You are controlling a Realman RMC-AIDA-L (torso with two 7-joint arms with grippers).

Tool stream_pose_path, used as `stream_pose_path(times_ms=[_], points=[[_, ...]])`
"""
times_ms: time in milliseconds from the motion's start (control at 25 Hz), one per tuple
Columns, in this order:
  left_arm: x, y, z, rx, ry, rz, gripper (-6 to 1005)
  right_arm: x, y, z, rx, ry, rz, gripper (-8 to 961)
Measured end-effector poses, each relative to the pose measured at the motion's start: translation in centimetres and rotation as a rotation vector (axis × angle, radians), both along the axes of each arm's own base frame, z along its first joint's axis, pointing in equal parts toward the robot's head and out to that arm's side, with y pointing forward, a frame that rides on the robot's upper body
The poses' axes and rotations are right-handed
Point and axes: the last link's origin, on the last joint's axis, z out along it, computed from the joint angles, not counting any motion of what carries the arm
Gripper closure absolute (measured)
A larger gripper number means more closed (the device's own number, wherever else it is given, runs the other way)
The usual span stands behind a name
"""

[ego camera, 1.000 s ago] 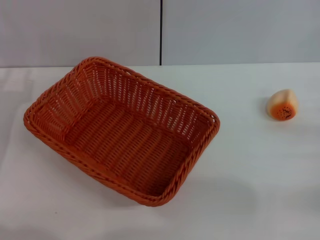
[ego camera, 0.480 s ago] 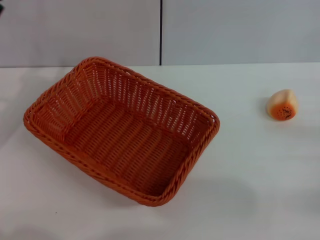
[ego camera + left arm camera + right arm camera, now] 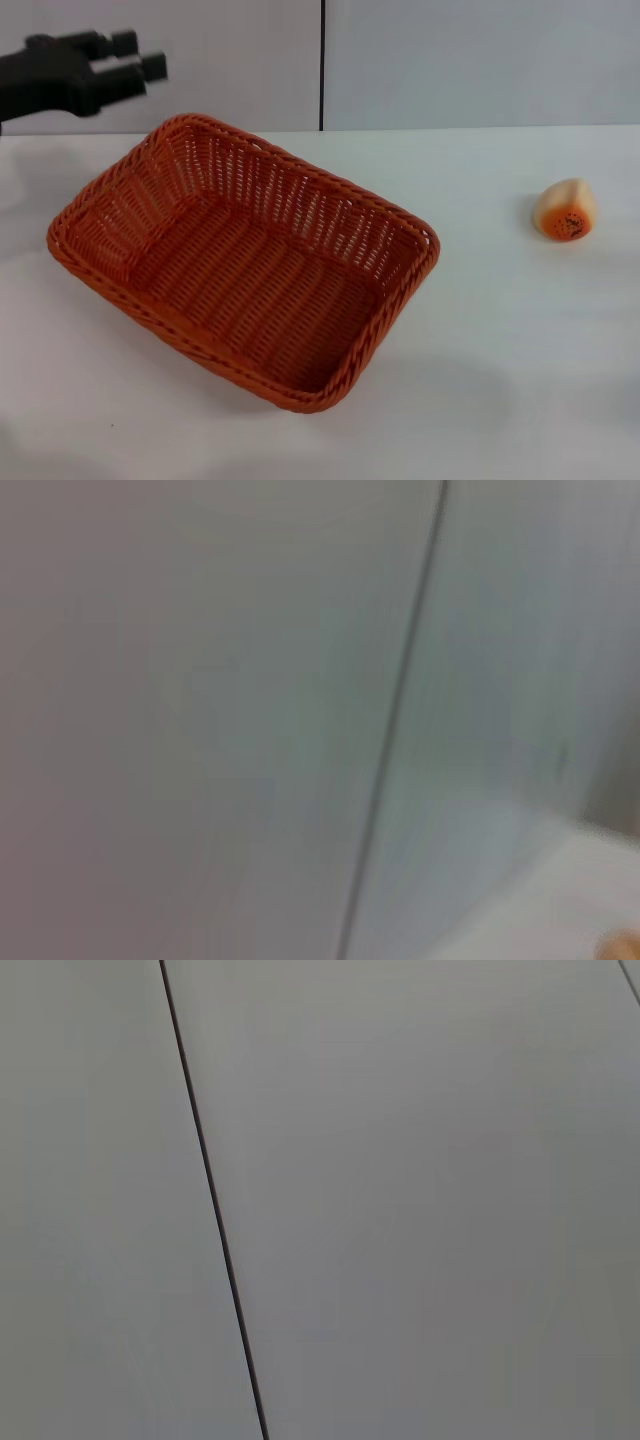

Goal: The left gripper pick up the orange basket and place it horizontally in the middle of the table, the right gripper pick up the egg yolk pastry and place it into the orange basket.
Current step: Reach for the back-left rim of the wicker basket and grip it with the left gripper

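A: Which claw appears in the head view, and where?

B: The left claw [image 3: 148, 57] enters at the upper left, high over the table [image 3: 500, 380] and beyond the far left corner of the orange basket [image 3: 243, 262]. It touches nothing. Its two black fingers [image 3: 125, 43] point toward the right with a narrow gap between them, so the claw is released and empty.

A: How does the orange basket lie?

B: It rests upright on the white table, left of centre, turned at a slant so that one corner points toward the near edge and its long sides run diagonally. Its woven interior holds nothing.

A: Where is the egg yolk pastry?

B: The egg yolk pastry [image 3: 565, 209] sits on the table at the right, well apart from the basket, tipped on its side, with its orange-brown sesame-flecked top facing the near edge.

A: And the right claw?

B: It shows in no view.

A: What do the wrist views add?

B: Both face the grey wall panels [image 3: 420, 1190] with a dark vertical seam [image 3: 215, 1210]. In the left wrist view a strip of table is visible at one corner, with a small blurred orange patch at the edge that cannot be identified.
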Motion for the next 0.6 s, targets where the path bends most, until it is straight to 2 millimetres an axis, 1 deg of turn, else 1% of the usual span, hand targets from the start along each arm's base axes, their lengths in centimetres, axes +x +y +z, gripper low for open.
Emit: stream_pose_path(times_ms=[80, 280, 440, 520, 600], points=[[1.0, 0.7, -0.5, -0.069, 0.12, 0.017, 522, 0.0, -0.1, 0.0, -0.001, 0.0, -0.002, 350], [1.9, 1.9, -1.1, -0.135, 0.281, 0.068, 530, 0.1, -0.1, -0.1, -0.002, 0.002, -0.003, 350], [2.0, 2.7, -1.6, -0.154, 0.369, 0.096, 536, 0.1, -0.1, -0.2, -0.005, 0.01, -0.004, 350], [2.0, 2.7, -1.6, -0.154, 0.369, 0.096, 539, 0.1, -0.2, -0.3, -0.007, 0.014, -0.005, 350], [2.0, 3.2, -1.7, -0.13, 0.393, 0.107, 542, 0.1, -0.1, -0.3, -0.008, 0.014, -0.006, 350]])
